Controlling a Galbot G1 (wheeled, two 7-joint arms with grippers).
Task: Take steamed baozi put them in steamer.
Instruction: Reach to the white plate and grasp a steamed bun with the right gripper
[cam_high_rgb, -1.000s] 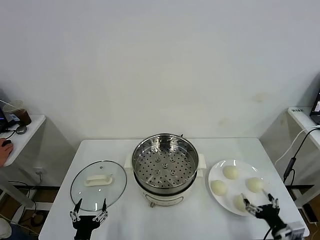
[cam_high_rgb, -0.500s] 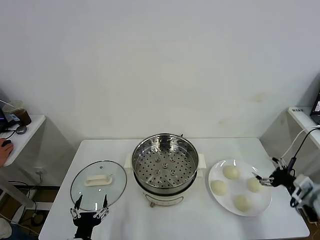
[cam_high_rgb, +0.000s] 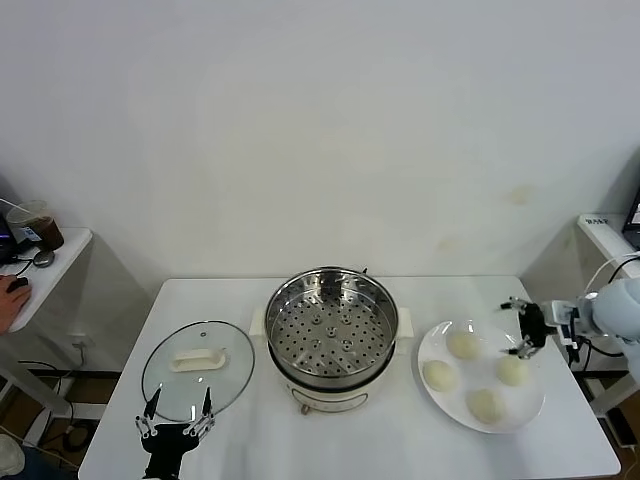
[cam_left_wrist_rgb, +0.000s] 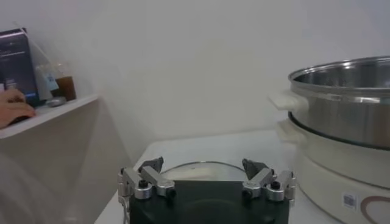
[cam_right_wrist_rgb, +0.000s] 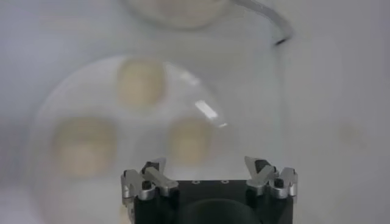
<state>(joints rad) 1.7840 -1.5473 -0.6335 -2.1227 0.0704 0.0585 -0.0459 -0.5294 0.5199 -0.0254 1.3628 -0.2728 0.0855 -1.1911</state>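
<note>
A: What has changed on the table (cam_high_rgb: 420, 455)?

B: The right claw (cam_high_rgb: 522, 328), jaws spread and empty, has been swung from the plate's (cam_high_rgb: 432, 350) five o'clock edge to two o'clock, above the four buns (cam_high_rgb: 462, 344). The first pickup is judged near; the steamer (cam_high_rgb: 331, 325) is empty.

A: The left claw (cam_high_rgb: 176, 420)?

B: Parked, spread, at the lid's (cam_high_rgb: 197, 370) six o'clock. No legible writing is seen.

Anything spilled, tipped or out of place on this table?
Nothing stands out. Four steamed baozi sit on the plate, the steamer stands upright and empty, and its glass lid lies flat beside it.
</note>
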